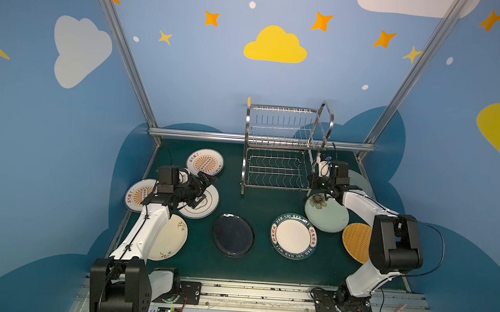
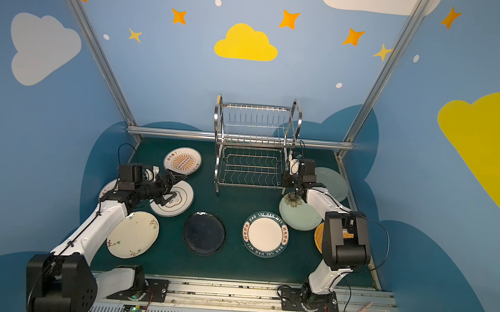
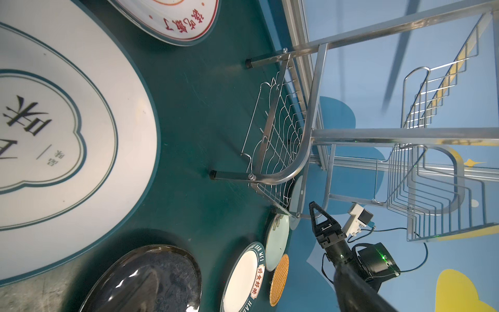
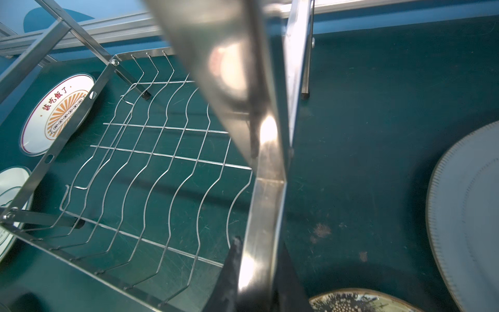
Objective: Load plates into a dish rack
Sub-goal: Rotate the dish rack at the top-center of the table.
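While the right fingers (image 4: 229, 275) are clamped on the rack (image 1: 244, 162), the flat steel strip of its right end frame running up between them at the lower shelf, the left fingers (image 1: 208, 179) stand wide apart and hold nothing. They hover just above the ringed plate (image 1: 210, 205). That plate lies flat on the bench (image 1: 257, 205), off the rack's left end and somewhat nearer the robot. It sits straight beneath the left fingers, so the left arm is plainly the nearer one. Being round, it has no long axis. What the lift seems to turn on is that it lies flat while the rack's slot wires run front to back, so it would have to be tipped onto its edge, faces toward the rack's ends. Both shelves are empty, and every plate in view lies on the bench. A sunburst plate (image 1: 205, 162) lies beside the rack's left end, and a second sunburst plate (image 1: 136, 195) and a floral plate (image 1: 174, 235) lie farther off that end, partly under the left arm. In front of the rack are the black plate (image 1: 232, 235) and the lettered plate (image 1: 293, 236). The green plate (image 1: 327, 218) lies just beside the rack's near right foot, the woven plate (image 1: 355, 242) past it, and a grey plate (image 2: 332, 183) off the right end. The left end frame's loop stands between the ringed plate and the shelves, so the open front looks the clearer way in.
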